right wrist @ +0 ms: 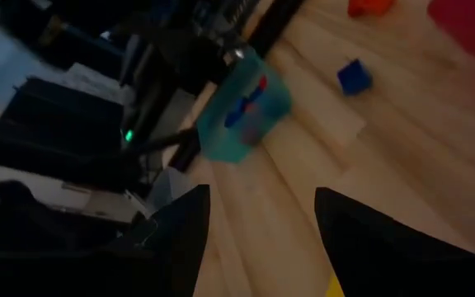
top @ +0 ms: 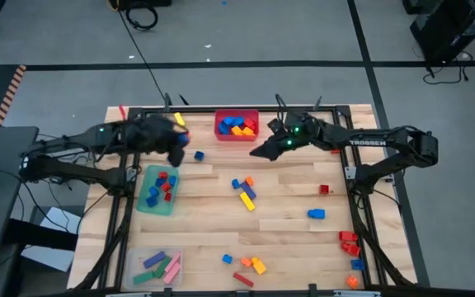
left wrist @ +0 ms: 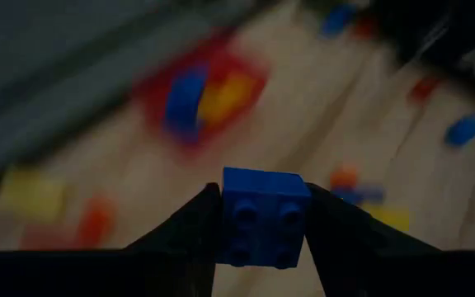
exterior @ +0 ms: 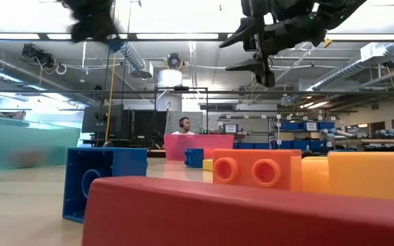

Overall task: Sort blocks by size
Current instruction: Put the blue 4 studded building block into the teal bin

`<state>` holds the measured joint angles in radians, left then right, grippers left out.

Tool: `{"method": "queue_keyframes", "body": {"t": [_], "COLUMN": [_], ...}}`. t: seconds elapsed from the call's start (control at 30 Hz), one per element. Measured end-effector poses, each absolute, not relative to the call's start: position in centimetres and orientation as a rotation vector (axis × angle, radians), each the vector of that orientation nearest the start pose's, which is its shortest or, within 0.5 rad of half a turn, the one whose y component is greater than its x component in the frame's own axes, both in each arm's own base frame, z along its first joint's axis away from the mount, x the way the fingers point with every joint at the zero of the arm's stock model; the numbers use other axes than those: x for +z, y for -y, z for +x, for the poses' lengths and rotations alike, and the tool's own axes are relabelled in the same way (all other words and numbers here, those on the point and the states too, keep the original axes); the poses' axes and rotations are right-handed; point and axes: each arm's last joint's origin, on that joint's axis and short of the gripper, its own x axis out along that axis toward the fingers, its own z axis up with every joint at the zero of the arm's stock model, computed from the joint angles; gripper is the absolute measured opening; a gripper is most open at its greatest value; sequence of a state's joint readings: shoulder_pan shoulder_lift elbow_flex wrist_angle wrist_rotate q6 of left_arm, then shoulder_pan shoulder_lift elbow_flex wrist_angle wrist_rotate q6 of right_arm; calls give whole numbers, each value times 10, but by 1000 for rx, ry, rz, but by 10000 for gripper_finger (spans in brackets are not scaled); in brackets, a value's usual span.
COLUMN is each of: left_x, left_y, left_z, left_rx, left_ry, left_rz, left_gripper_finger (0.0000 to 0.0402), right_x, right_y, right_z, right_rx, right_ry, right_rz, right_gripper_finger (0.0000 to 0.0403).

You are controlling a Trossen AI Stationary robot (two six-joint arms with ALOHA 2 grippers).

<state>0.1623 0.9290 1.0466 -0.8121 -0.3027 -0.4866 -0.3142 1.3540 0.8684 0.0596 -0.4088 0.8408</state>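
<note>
Blocks lie scattered over my wooden counter (top: 287,206) and in three bins — a blue and yellow cluster (top: 244,191) sits near the middle, one blue block (top: 316,214) lies to the right of it, a small red one (top: 324,190) is just above that, and more red, orange and blue pieces (top: 350,246) crowd the right edge near the front. From above I see the red bin (top: 236,125) at the back holding blue, yellow and orange blocks, the green bin (top: 158,190) on the left holding red and blue ones, and the clear bin (top: 153,266) at the front left holding longer green, pink and blue bars. My left hand (left wrist: 261,247) is clamped on a small blue block (left wrist: 264,216), its studded face turned to the wrist camera, the two fingers (left wrist: 190,235) pressed to its sides; in the overhead view that hand (top: 176,147) hangs over the back left of the counter, between the green bin and the red bin. My right hand (top: 264,150) hovers just right of the red bin with fingers (right wrist: 184,223) spread apart and nothing between them — in the low view it hangs high above the counter (exterior: 255,51).
</note>
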Motion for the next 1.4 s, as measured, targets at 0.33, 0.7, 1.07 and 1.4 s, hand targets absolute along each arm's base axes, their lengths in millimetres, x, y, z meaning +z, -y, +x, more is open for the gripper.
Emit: {"method": "queue_keyframes", "body": {"t": [0.33, 0.7, 1.07, 1.4], "left_x": [271, 213, 212, 213], "left_y": [-7, 6, 4, 1], "left_z": [138, 135, 135, 136], "left_rx": [643, 701, 762, 884], "left_ry": [-1084, -1194, -1162, -1058], "left_rz": [-728, -979, -970, -1007], "left_gripper_finger": [163, 185, 203, 221], "right_x": [257, 256, 255, 255], "right_y": [44, 5, -12, -17], "right_z": [289, 292, 292, 292], "right_rx": [13, 106, 122, 141], "right_ry": [-519, -584, -595, -602], "right_rz": [931, 883, 857, 844], "right_gripper_finger": [232, 232, 232, 232]}}
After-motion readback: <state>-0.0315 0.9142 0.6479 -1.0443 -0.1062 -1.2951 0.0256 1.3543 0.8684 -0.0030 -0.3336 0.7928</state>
